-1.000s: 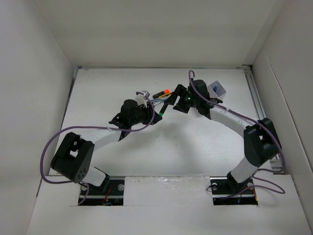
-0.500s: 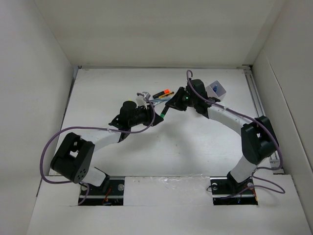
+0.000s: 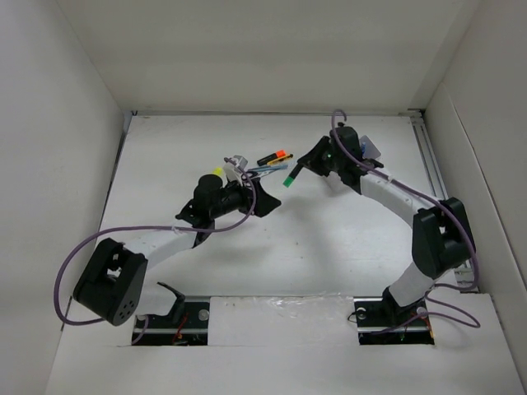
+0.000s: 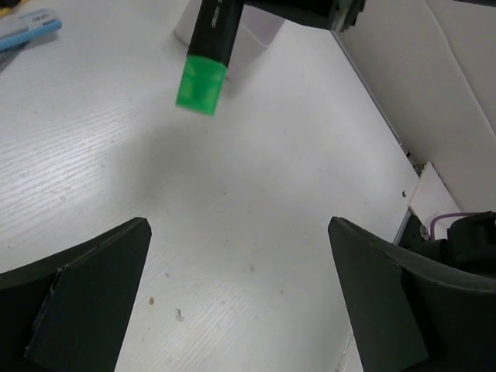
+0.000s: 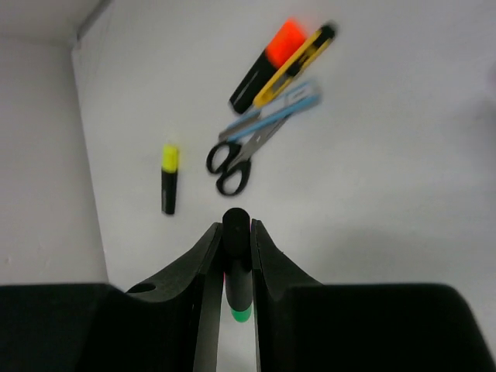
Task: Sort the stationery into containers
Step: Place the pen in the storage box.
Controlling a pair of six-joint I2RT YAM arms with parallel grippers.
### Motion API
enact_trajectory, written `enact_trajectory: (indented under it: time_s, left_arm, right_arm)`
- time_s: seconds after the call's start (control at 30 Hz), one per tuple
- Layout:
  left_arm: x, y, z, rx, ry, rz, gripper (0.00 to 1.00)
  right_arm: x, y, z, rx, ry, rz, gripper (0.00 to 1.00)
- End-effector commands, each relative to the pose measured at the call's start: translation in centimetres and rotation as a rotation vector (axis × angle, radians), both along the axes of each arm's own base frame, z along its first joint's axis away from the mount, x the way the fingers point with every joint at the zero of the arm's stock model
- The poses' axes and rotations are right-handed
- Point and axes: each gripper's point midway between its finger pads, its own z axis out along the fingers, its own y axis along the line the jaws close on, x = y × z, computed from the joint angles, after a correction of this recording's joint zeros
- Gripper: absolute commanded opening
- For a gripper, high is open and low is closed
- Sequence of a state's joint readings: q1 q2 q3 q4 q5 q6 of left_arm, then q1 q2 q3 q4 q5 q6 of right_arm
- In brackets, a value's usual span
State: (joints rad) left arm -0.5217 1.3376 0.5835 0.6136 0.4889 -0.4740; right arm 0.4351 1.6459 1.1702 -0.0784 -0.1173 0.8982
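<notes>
green-capped marker [image 5: 237, 271] pinched in right end effector [image 5: 235, 226], left end effector [image 4: 239, 232] spread wide

green-capped marker [image 4: 209, 54] held aloft (tilted, cap lowest), scissors [image 5: 240, 155] lying flat

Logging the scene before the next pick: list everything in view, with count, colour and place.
green-capped marker: one, black, held above the table
orange-capped marker: one, black, far middle of the table
cutter: one, yellow-black, beside the orange-capped marker
scissors: one pair, black handles, next to those
blue pens: count unclear, light blue, by the scissors' blades
yellow-capped marker: one, black, apart from the scissors
box: one, white, far right
table: one, white
left hand: open, empty
right hand: shut on the green-capped marker
</notes>
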Motion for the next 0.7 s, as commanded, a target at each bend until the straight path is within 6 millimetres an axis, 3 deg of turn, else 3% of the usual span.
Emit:
enact_trajectory:
  time_s: [0.0,0.03,0.1,0.17,0.27,0.37,0.57,0.67]
  left_arm:
    - [-0.1,0.1,3.7,-0.068,-0.117,-0.002,1.00]
    - [-0.1,0.1,3.7,-0.068,-0.118,-0.002,1.00]
    - [-0.3,0.0,3.7,-0.076,-0.108,-0.009,1.00]
    - [-0.5,-0.1,3.8,-0.083,-0.099,-0.018,1.00]
    - [-0.9,-0.5,3.8,-0.101,-0.081,-0.044,1.00]
    - [-1.4,-0.9,3.5,-0.128,-0.055,-0.088,1.00]
    - [-0.8,-0.3,2.5,-0.098,-0.021,-0.028,1.00]
    - [-0.3,0.4,2.6,-0.084,-0.020,0.027,1.00]
  right_arm:
    - [3.5,-5.5,5.4,-0.021,-0.140,-0.225,0.03]
    - [4.6,-8.6,5.5,-0.075,-0.162,-0.353,0.03]
    - [4.9,-12.1,6.0,-0.153,-0.173,-0.499,0.03]
    - [4.7,-17.2,6.0,-0.279,-0.169,-0.700,0.03]
    - [4.2,-22.1,7.2,-0.356,-0.188,-0.901,0.03]
    - [3.7,-24.6,7.6,-0.380,-0.201,-1.009,0.03]
    - [4.0,-26.3,9.1,-0.428,-0.245,-1.118,0.03]
    - [4.1,-26.7,8.3,-0.458,-0.233,-1.136,0.03]
